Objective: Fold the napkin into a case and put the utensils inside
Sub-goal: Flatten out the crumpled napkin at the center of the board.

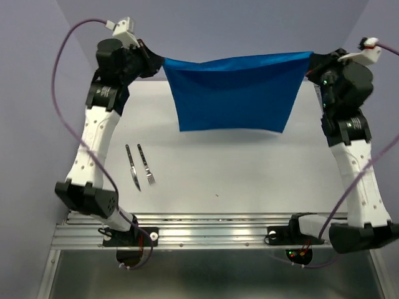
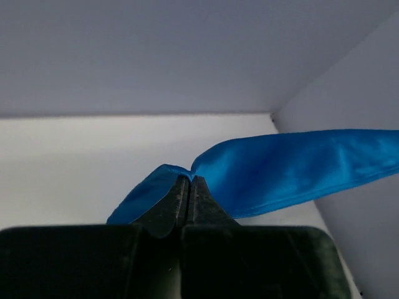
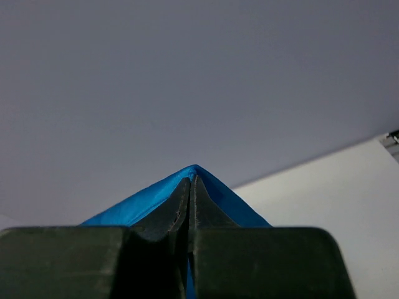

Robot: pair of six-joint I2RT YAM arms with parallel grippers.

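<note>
Top external: our left gripper (image 1: 159, 66) and right gripper (image 1: 310, 66) pinch corners of the napkin (image 1: 234, 93), hung at the far edge, no case yet; knife (image 1: 132, 167) and fork (image 1: 145, 164) lie unpacked.

Bright blue thin cloth napkin (image 1: 234, 93) hangs spread above the far half of the white flat counter (image 1: 249, 168), its left top corner pinched in the left pincer (image 1: 160, 63) and its right top corner in the right pincer (image 1: 310, 63). Slim silver-grey metal knife (image 1: 132, 167) lies on the counter, nearer than the napkin and left of centre. Silver-grey metal fork (image 1: 146, 165) lies just right of it, parallel, not touching.
</note>
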